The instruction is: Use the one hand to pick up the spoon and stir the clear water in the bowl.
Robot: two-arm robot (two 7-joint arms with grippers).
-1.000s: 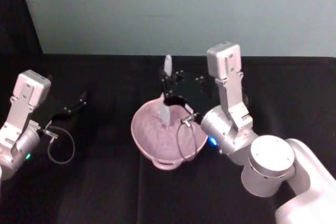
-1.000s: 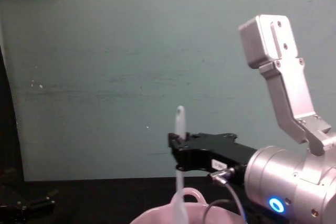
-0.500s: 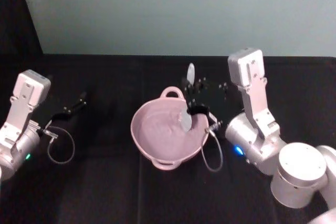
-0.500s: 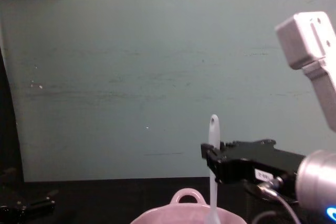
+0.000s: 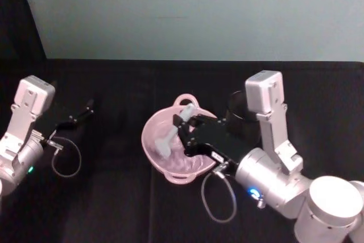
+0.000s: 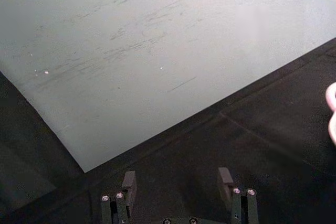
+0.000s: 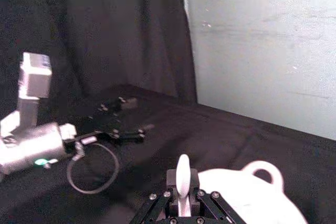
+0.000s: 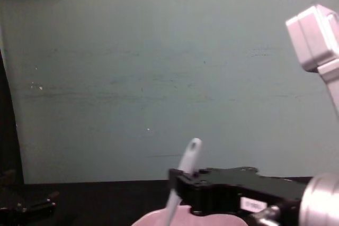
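Over the bowl, mid-table: right claw clamped on the spoon partway up the handle.
Spoon pose: tilted, scoop end down inside the bowl, holed end up and free.
Spoon handling: likely very light, thin plastic, somewhat flexy and slick. Best held on the upper handle, flat faces between the pads, modest squeeze.
Spoon look: long, slender, whitish translucent, small hole at the rounded end.
Bowl look: pale pink, glossy, loop handle on far rim. May skid if the spoon drags the wall.
Left claw: fingers apart, empty, parked far left.
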